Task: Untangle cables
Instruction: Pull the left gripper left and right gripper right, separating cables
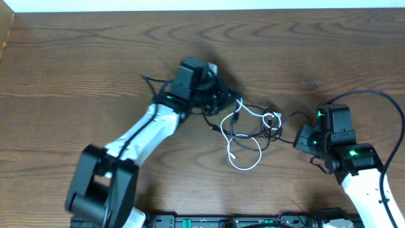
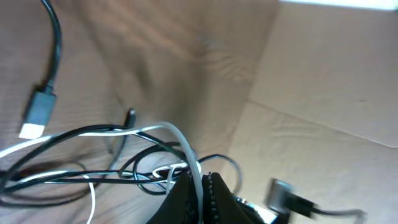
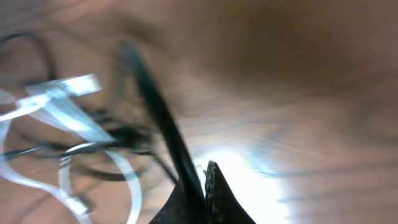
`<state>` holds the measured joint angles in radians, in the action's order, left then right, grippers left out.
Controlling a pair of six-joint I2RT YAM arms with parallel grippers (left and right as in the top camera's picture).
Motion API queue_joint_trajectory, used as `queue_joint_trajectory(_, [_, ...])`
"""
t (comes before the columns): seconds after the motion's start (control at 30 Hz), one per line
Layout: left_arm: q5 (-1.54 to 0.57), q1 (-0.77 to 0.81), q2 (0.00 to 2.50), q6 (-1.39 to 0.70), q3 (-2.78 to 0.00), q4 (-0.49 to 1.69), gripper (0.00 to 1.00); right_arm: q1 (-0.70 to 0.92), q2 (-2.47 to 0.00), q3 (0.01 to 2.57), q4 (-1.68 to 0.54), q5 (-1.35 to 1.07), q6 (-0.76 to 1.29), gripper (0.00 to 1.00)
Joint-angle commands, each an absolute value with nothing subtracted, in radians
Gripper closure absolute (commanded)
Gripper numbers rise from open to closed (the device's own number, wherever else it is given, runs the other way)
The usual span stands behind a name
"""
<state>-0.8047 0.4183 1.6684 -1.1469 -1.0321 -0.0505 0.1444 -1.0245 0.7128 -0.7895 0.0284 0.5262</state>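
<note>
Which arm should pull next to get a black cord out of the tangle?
Probably the right. The right gripper is shut on a black cord, which leads straight into the tangle. The left gripper pinches the white cord.

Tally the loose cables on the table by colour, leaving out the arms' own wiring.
white cable: 1
black cable: 2
Total: 3
</note>
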Motion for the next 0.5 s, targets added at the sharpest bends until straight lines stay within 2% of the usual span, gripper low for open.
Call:
queue_joint_trajectory(0.0, [-0.827, 0.357, 1.589, -1.1, -1.038, -0.035, 0.93, 0.136, -1.014, 0.722, -0.81, 0.208, 0.593, 0.99])
queue_joint_trajectory(0.23, [-0.827, 0.217, 1.479, -1.036, -1.038, 0.075, 0.93, 0.136, -1.028, 0.722, -0.857, 0.302, 0.645, 0.99])
queue_joint_trajectory(0.47, [-0.827, 0.0, 1.369, -0.908, -1.038, 0.236, 0.93, 0.125, -1.101, 0.722, -0.859, 0.372, 0.678, 0.99])
